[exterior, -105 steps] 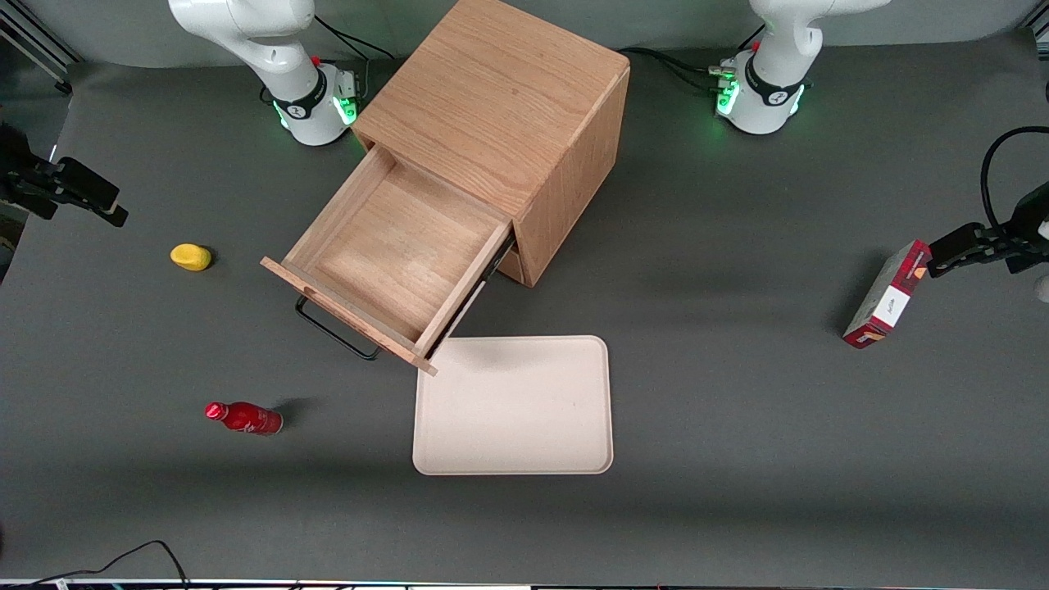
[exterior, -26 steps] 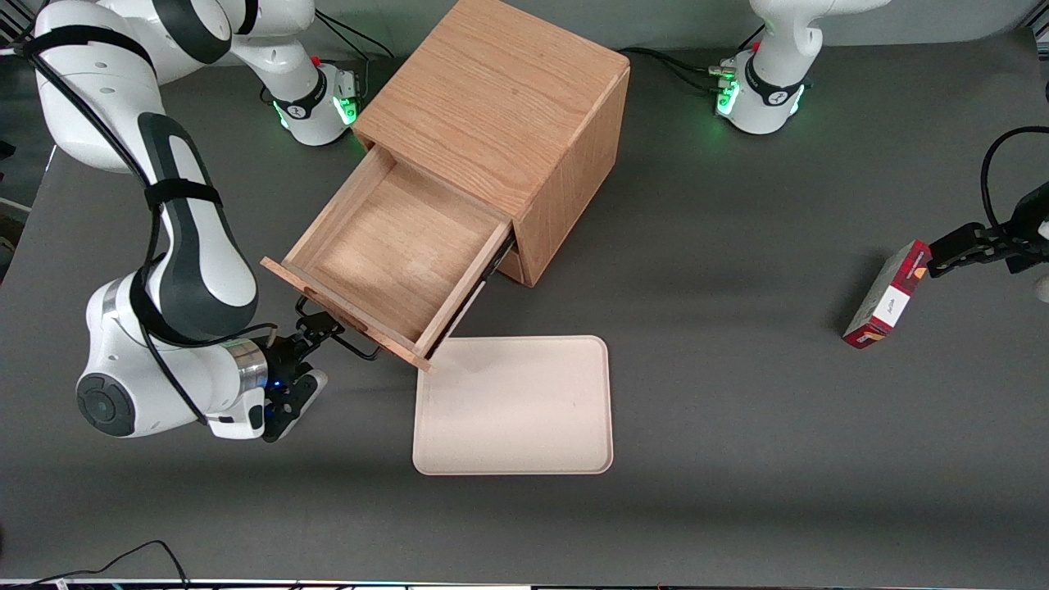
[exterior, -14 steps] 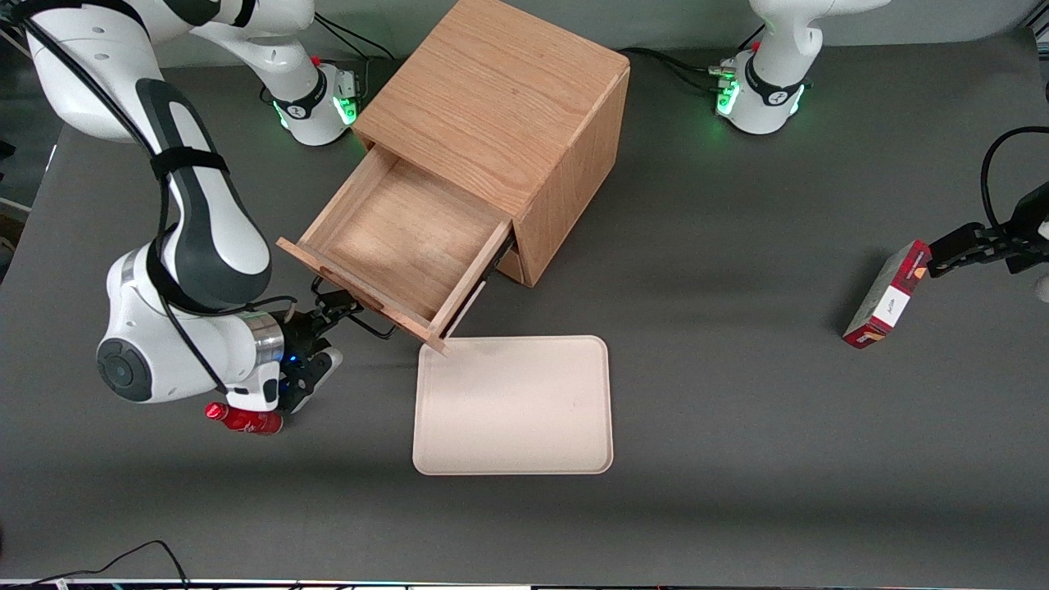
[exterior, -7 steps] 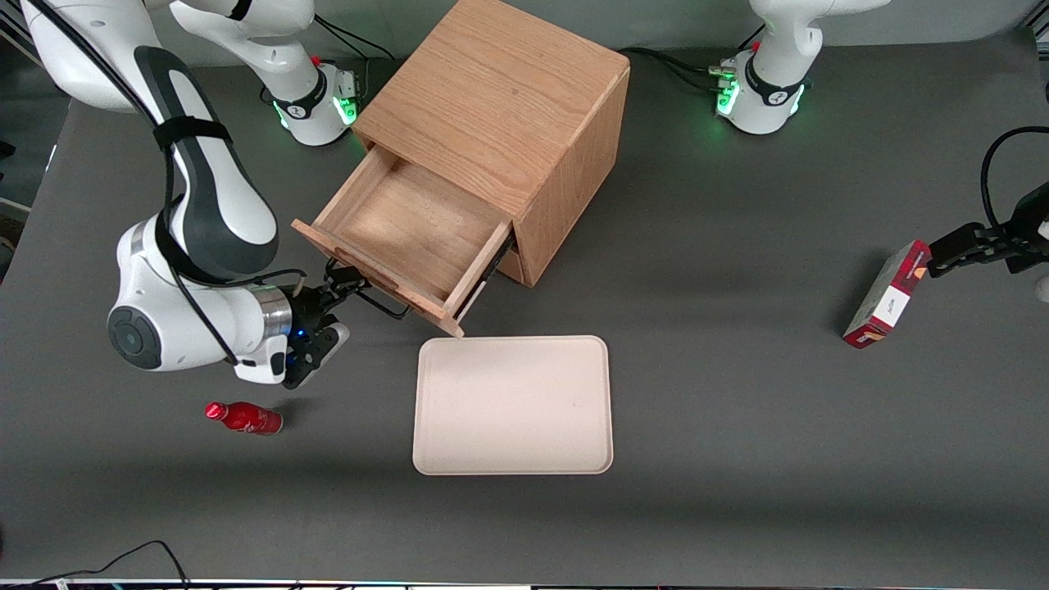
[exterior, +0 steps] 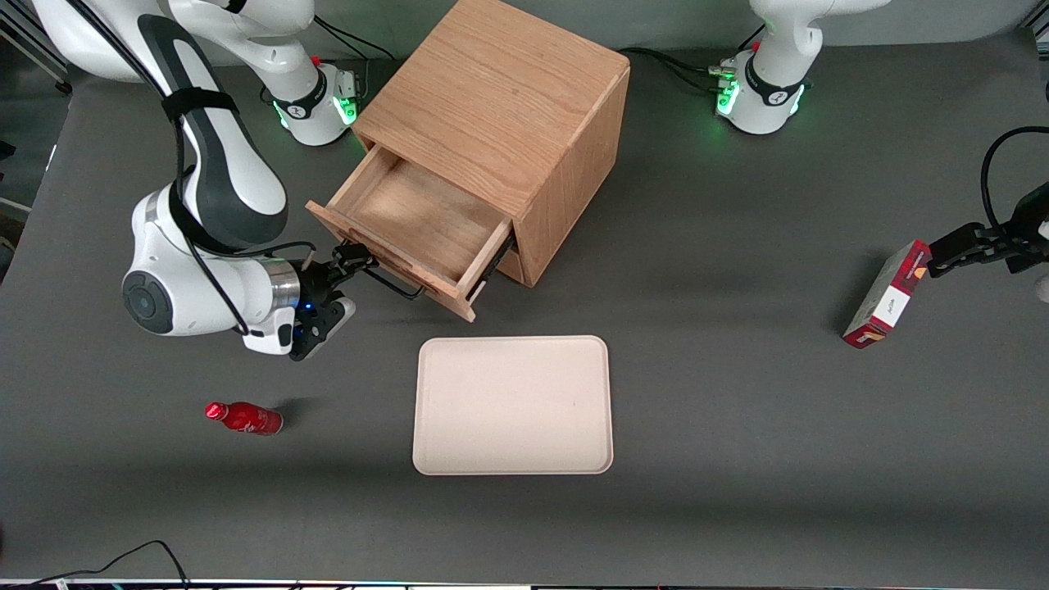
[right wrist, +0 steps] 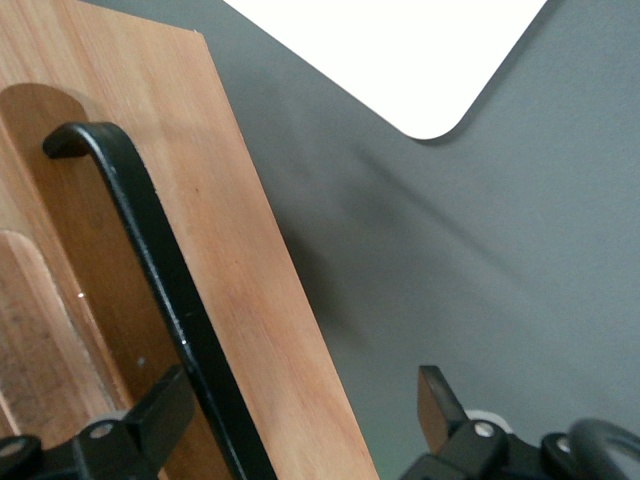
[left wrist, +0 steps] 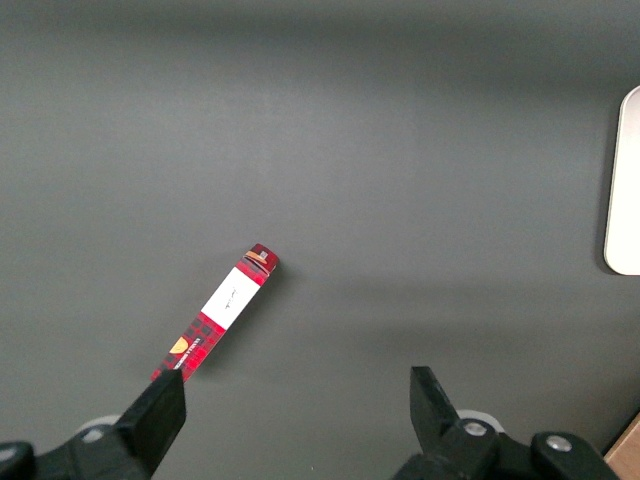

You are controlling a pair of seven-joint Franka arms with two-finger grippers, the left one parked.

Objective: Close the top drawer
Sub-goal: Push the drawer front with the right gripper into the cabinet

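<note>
The gripper (exterior: 354,264) sits high at the front panel of the top drawer (exterior: 410,221), toward the working arm's end of the desk (exterior: 737,369), placed, I judge, to push the panel inward. Its fingers (right wrist: 435,395) are spread wide and clamp nothing; the black handle (right wrist: 150,250) runs just beside one finger. The drawer sticks partly out of the cabinet (exterior: 492,106).
</note>
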